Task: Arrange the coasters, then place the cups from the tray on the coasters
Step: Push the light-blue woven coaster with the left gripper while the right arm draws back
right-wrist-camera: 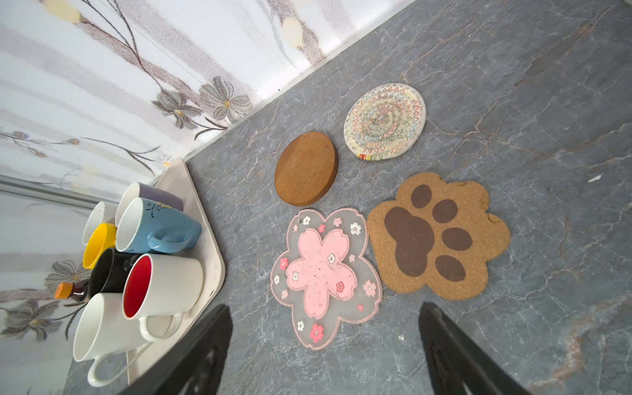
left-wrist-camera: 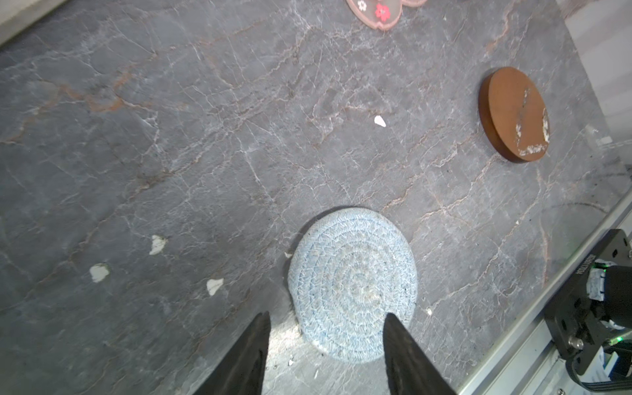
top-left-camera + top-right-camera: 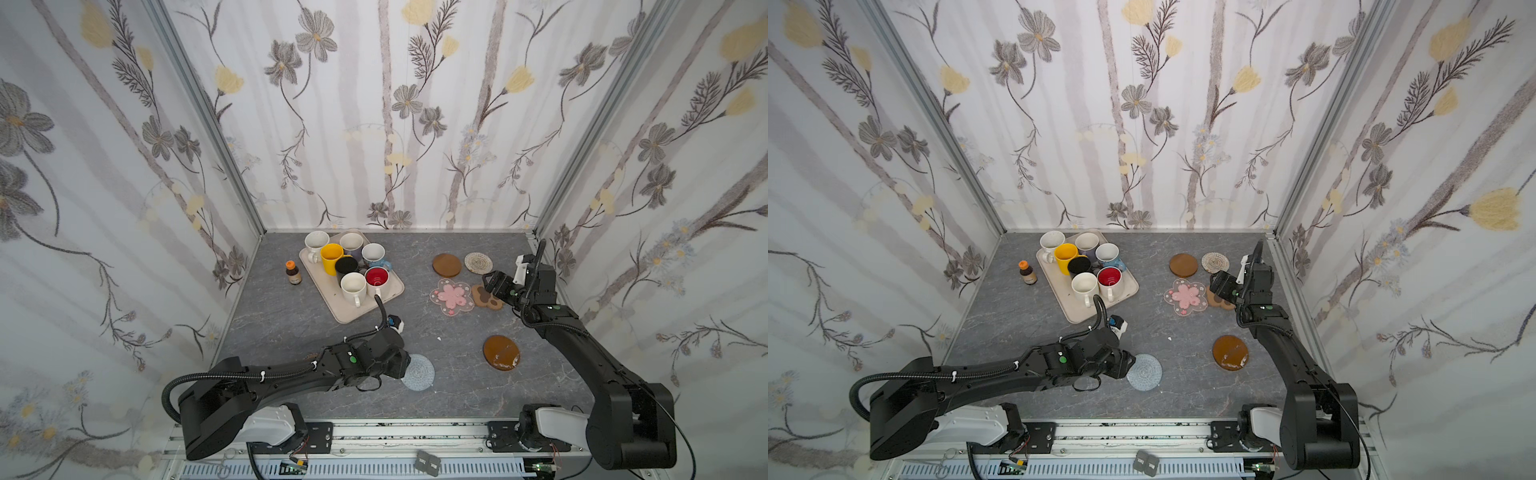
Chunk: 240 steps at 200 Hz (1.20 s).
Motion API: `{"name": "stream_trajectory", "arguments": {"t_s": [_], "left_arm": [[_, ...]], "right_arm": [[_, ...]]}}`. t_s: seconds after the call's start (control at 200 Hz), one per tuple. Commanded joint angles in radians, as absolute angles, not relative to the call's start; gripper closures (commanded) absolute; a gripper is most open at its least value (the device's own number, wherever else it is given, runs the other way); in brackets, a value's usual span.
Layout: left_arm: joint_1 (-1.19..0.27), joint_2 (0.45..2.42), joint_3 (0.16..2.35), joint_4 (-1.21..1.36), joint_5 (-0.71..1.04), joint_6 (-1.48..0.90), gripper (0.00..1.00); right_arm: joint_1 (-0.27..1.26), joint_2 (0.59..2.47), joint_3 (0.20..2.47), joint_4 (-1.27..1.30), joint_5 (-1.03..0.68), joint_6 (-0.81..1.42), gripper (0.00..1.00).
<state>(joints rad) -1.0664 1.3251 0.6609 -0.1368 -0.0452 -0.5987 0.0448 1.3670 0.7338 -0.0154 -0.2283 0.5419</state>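
desk (image 2: pixel 205 154): you see matt, veined stone look
grey-blue coaster (image 2: pixel 352 284): rough woven cord
paw coaster (image 1: pixel 441 239): grainy cork
blossom coaster (image 1: pixel 325 273): smooth translucent plastic
cups (image 1: pixel 171 284): glossy ceramic

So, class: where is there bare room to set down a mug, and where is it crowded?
Bare: the middle, bordered by the tray, pink blossom coaster, amber disc and grey-blue crochet coaster; the back strip between tray and wood disc. Crowded: the mugs on the tray; the back-right cluster with cream woven coaster and paw coaster.
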Motion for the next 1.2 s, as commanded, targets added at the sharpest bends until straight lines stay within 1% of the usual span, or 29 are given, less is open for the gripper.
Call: {"name": "stream_trajectory", "arguments": {"t_s": [0.0, 0.095, 0.3, 0.654, 0.839, 1.194], "left_arm": [[-1.096, 1.413, 0.713, -0.21, -0.078, -0.599, 0.5], [-1.113, 1.498, 0.767, -0.233, -0.07, -0.594, 0.54], [-1.141, 1.622, 0.864, -0.245, -0.045, -0.586, 0.53], [-1.145, 1.817, 1.0, -0.27, -0.046, -0.567, 0.54], [-1.128, 1.912, 1.104, -0.27, -0.059, -0.548, 0.5], [-1.072, 2.104, 1.351, -0.267, -0.036, -0.494, 0.5]], "right_arm": [[0.046, 1.3, 0.644, 0.097, -0.261, 0.565, 0.13], [0.048, 1.245, 0.561, 0.18, -0.293, 0.6, 0.12], [0.046, 1.23, 0.528, 0.187, -0.327, 0.591, 0.1], [0.033, 1.157, 0.485, 0.227, -0.367, 0.625, 0.08], [0.015, 1.119, 0.465, 0.231, -0.376, 0.64, 0.07], [-0.007, 1.086, 0.454, 0.222, -0.378, 0.652, 0.07]]}}
